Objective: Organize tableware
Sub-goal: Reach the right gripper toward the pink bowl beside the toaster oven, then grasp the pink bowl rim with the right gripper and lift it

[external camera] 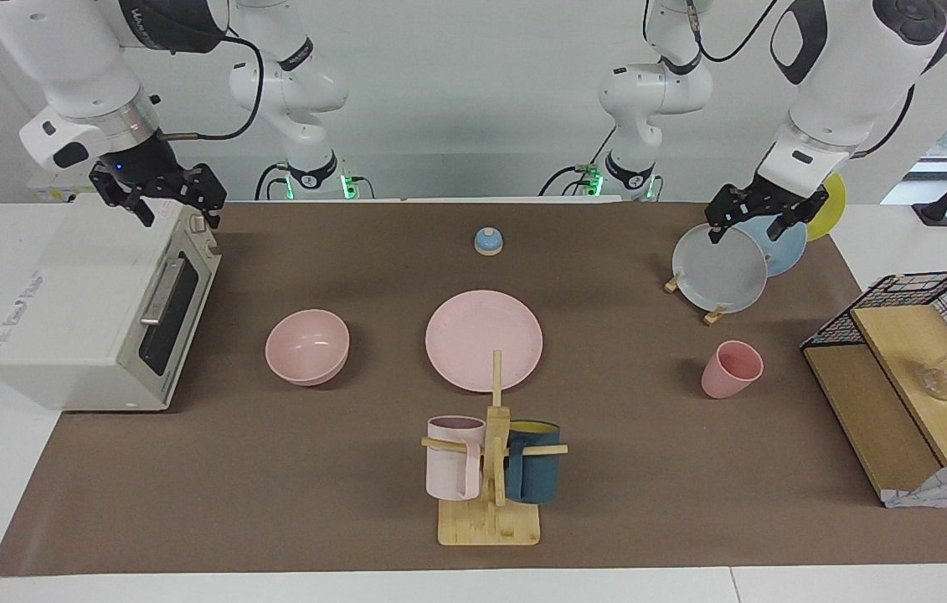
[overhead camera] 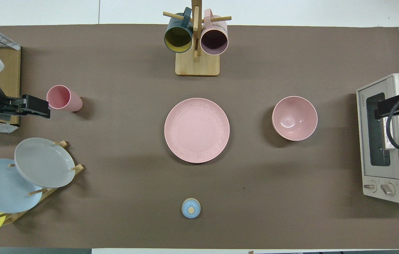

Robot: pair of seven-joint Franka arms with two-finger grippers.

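Observation:
The pink plate (external camera: 484, 339) lies flat at the middle of the brown mat and also shows in the overhead view (overhead camera: 197, 129). The pink bowl (external camera: 307, 346) stands upright beside it toward the right arm's end (overhead camera: 294, 118). The pink cup (external camera: 731, 368) stands upright toward the left arm's end (overhead camera: 64, 98). My left gripper (external camera: 747, 230) (overhead camera: 46, 107) is open and empty, raised over the mat near the plate rack, apart from the cup. My right gripper (external camera: 178, 218) is open and empty, raised over the toaster oven (overhead camera: 377, 111).
A toaster oven (external camera: 63, 301) stands at the right arm's end. A rack with grey, blue and yellow plates (external camera: 720, 272) and a wire-and-wood shelf (external camera: 900, 368) stand at the left arm's end. A mug tree (external camera: 488, 523) is farthest from the robots. A blue bell (external camera: 488, 241) is nearest.

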